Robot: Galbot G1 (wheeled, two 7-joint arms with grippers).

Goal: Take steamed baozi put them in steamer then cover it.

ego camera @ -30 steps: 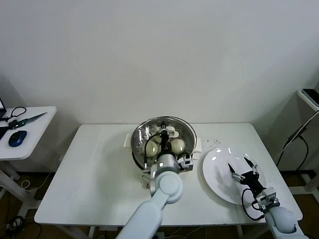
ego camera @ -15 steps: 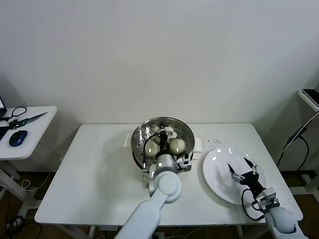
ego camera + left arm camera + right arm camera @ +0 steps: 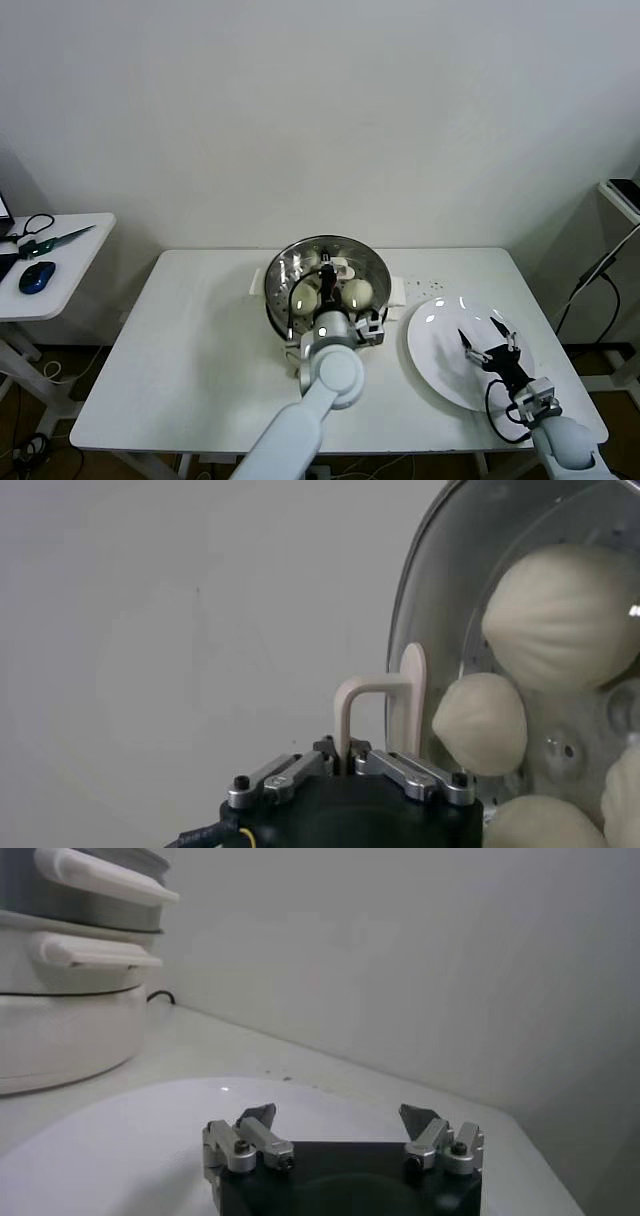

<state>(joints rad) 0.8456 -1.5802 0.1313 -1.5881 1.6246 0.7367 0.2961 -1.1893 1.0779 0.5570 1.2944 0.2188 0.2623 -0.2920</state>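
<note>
Nothing much shifted since earlier: I kept left gripper (image 3: 325,283) fingers clamped on the cover (image 3: 329,277) handle over steamer (image 3: 277,297), baozi (image 3: 357,292) inside; right gripper (image 3: 487,340) spread, idle over plate (image 3: 430,345) at 3 o'clock.

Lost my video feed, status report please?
Left gripper shut on cover handle, lid over steamer. Baozi inside. Right gripper open, idle above empty white plate. Nothing in the way.

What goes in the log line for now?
left gripper: shut on cover over steamer | right gripper: open, over plate | baozi: in steamer
</note>
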